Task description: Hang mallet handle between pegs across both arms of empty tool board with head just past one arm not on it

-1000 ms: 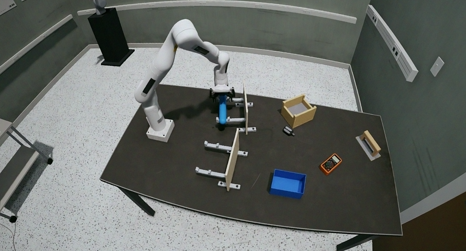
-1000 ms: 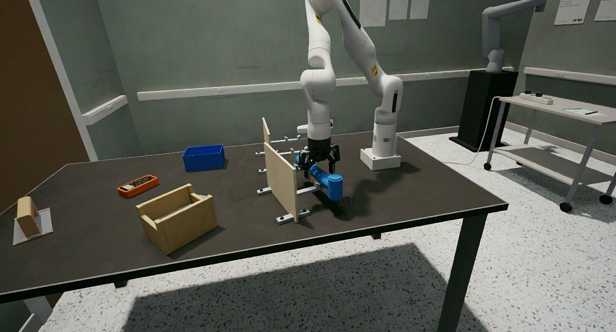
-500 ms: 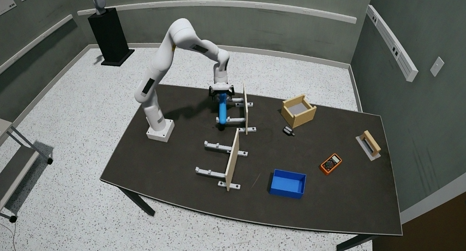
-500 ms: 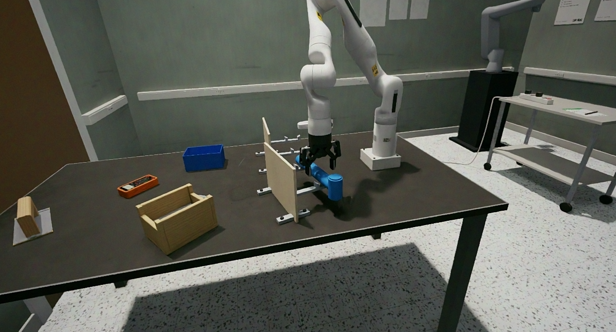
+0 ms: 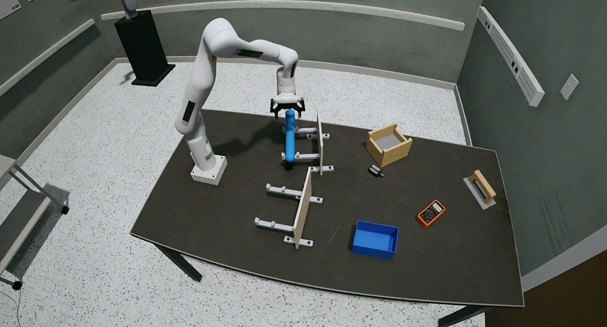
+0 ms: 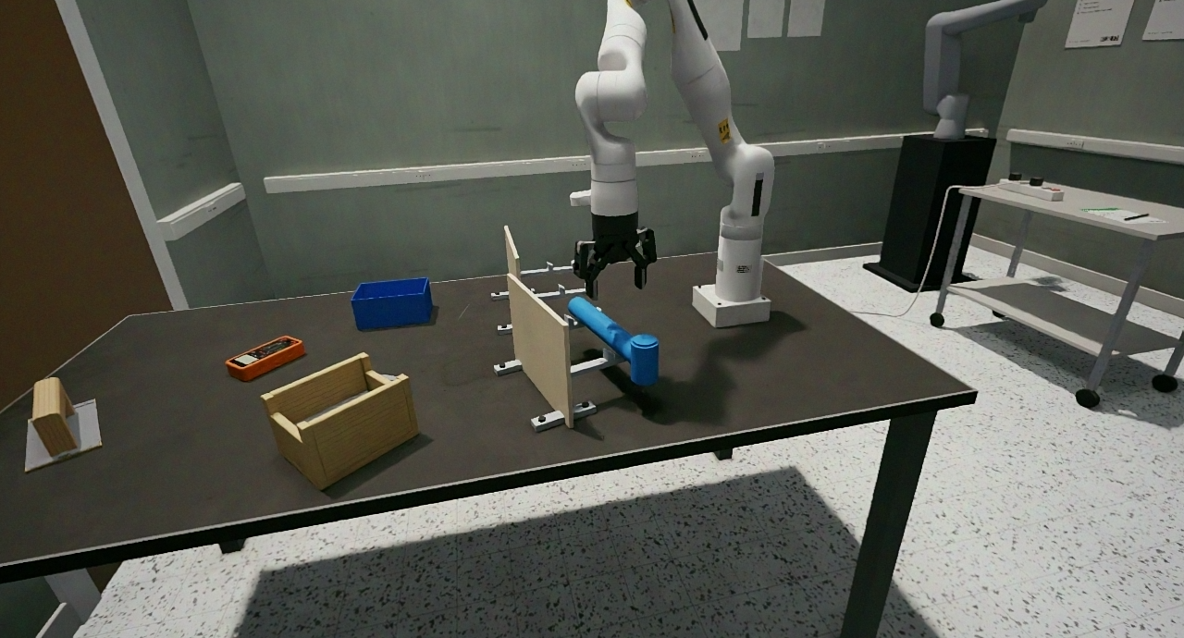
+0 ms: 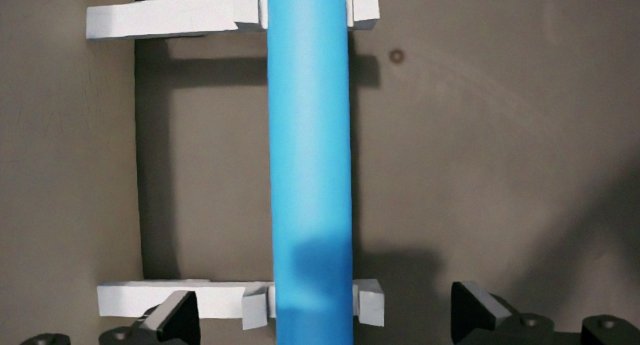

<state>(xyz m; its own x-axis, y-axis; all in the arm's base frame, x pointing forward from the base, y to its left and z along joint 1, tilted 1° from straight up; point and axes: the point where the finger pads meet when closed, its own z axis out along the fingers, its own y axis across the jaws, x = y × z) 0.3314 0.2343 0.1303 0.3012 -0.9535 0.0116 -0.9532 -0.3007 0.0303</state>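
The blue mallet [image 5: 289, 136] lies with its handle across both grey arms of the far tool board [image 5: 319, 134], between the pegs on each arm, as the wrist view shows [image 7: 310, 160]. Its head [image 6: 644, 359] hangs just past the arm nearer to the exterior view, off the arm. My gripper [image 5: 287, 108] [image 6: 614, 262] is open and empty, a little above the handle's far end, and it does not touch the handle. In the wrist view my fingertips stand wide apart on either side of the handle. The second tool board [image 5: 302, 208] holds nothing.
A wooden crate [image 5: 388, 144], a small black object [image 5: 375, 170], a blue bin [image 5: 374, 239], an orange multimeter [image 5: 430, 213] and a wooden block on a plate [image 5: 481, 188] lie to the right. My arm's base [image 5: 207, 170] stands at the left.
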